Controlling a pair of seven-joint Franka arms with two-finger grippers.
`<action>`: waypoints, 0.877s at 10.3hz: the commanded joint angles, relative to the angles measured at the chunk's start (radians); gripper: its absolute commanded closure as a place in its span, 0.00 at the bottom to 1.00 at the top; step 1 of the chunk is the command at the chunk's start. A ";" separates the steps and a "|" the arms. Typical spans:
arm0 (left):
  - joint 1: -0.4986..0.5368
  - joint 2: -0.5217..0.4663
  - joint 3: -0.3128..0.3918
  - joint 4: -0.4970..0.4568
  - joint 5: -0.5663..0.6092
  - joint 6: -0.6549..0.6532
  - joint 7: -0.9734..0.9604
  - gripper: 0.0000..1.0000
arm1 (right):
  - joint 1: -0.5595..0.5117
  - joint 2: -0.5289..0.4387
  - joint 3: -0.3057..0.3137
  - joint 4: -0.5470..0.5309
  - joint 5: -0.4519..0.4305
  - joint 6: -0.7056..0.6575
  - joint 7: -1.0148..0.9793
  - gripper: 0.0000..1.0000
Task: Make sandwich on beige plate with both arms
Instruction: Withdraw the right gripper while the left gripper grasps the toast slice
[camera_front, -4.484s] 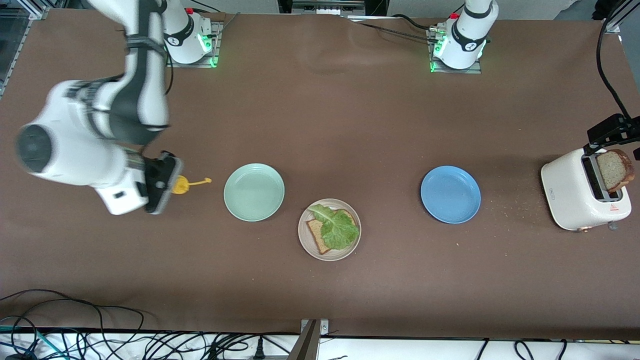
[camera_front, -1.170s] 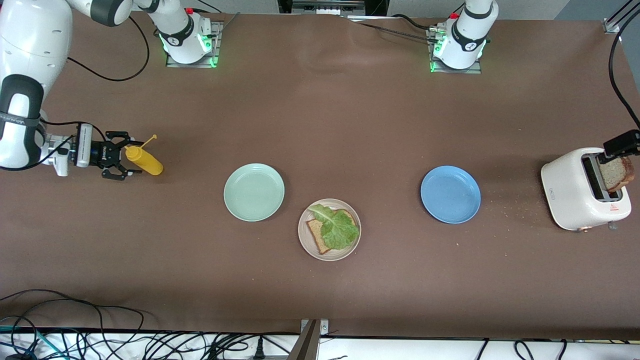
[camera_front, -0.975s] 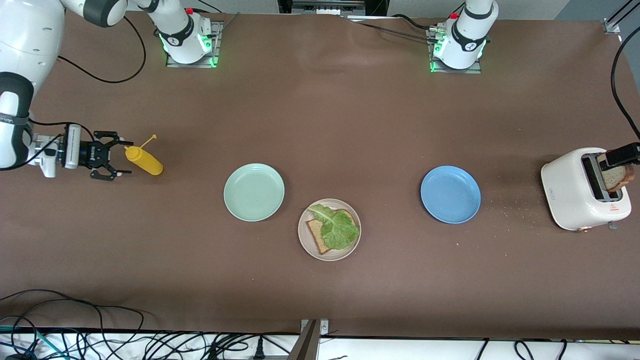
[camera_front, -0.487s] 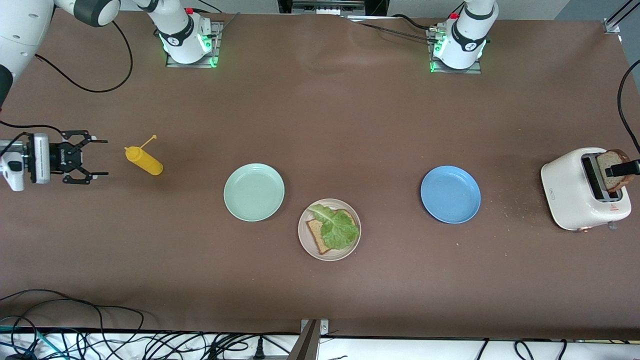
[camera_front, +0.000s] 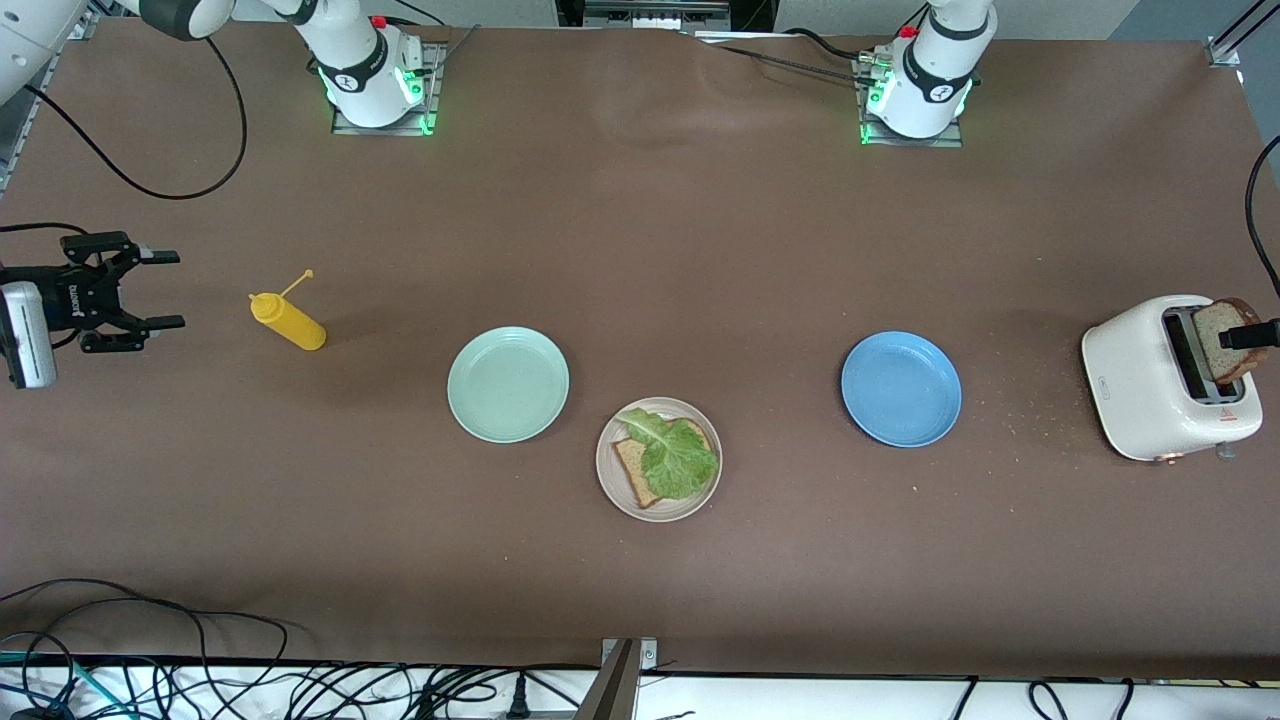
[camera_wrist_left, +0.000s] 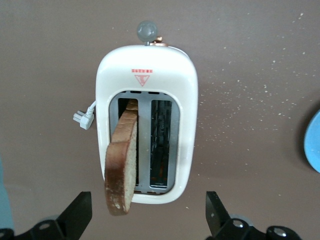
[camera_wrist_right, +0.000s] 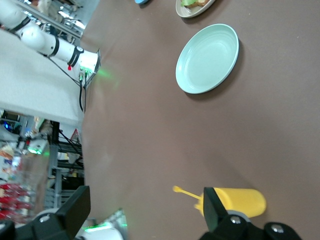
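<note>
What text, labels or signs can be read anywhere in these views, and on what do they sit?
No words can be read in any view.
Toaster: red warning triangle with a red line of print above it; the print is too small to read.
Right gripper: white lettering on its black body, too blurred to read.
Arm bases: a round black mark on each, not legible.

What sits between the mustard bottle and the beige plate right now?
In the front view, the mint-green plate lies between the mustard bottle and the beige plate, touching neither. Otherwise only bare table.
</note>
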 joint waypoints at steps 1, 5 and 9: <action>0.042 -0.005 -0.010 -0.052 0.029 0.063 0.058 0.00 | 0.045 -0.061 -0.001 0.074 -0.011 -0.029 0.306 0.00; 0.077 -0.019 -0.010 -0.134 0.027 0.115 0.062 0.03 | 0.117 -0.103 -0.005 0.119 -0.011 -0.066 0.688 0.00; 0.084 -0.021 -0.011 -0.142 0.029 0.102 0.128 1.00 | 0.163 -0.158 -0.002 0.148 -0.017 -0.091 1.039 0.00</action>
